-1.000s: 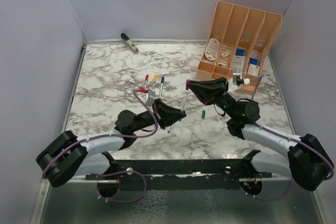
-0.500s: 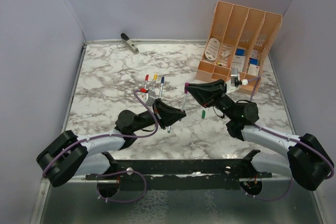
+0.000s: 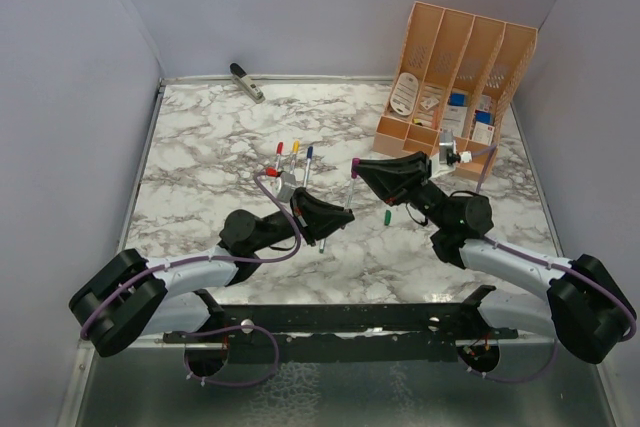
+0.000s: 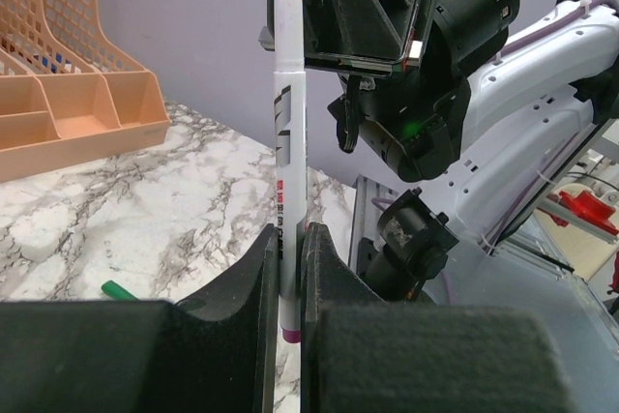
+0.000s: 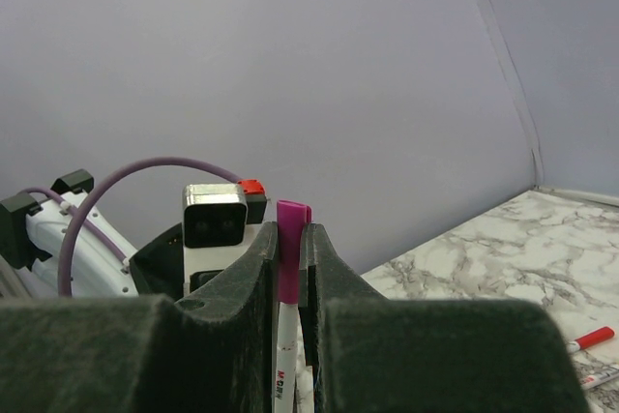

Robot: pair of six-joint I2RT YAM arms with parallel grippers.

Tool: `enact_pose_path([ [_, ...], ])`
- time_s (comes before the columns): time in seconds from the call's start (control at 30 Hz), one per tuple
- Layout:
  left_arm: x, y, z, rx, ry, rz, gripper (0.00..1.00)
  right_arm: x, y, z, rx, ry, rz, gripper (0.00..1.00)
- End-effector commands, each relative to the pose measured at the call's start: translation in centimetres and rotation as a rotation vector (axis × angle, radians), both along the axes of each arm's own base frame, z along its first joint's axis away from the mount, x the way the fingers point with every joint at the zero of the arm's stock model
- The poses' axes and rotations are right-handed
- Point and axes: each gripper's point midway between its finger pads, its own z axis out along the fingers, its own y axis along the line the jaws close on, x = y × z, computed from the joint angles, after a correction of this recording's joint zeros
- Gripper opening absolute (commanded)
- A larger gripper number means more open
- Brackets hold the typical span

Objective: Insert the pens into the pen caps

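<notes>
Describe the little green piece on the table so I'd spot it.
Start at the orange file rack, back right, and come forward. The green cap lies alone on the marble table, stubby, unlike the long pens grouped to its left.

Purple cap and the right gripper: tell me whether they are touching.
Touching. The right wrist view shows the purple cap pinched between both fingers of the right gripper, with no gap on either side.

I see a thin white pen [image 4: 287, 142] with dark stripes and red lettering, topped by a stubby magenta plastic cap [image 5: 289, 239]. Near the peach-orange perforated file organiser [image 3: 425, 37], a small green cap [image 3: 387, 217] lies on the white, grey-veined marble table [image 3: 200, 167].
</notes>
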Motion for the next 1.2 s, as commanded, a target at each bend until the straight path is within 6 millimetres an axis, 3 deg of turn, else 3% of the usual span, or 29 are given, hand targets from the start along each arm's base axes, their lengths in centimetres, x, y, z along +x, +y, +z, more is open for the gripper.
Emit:
enact_pose_path([
  [0.0, 0.1, 0.5, 1.6, -0.044, -0.052, 0.034, 0.0, -0.5, 0.5, -0.7, -0.018, 0.012, 0.032, 0.01],
  [0.37, 0.3, 0.2, 2.7, -0.064, -0.074, 0.031, 0.0, -1.0, 1.4, -3.2, -0.06, 0.069, 0.088, 0.01],
  [0.87, 1.0, 0.5, 5.7, -0.108, -0.13, 0.078, 0.0, -1.5, 2.9, -6.4, -0.15, 0.127, 0.117, 0.01],
  [1.17, 1.6, 1.4, 6.7, -0.099, -0.159, 0.139, 0.0, -1.5, 3.2, -10.0, -0.261, 0.206, 0.08, 0.01],
])
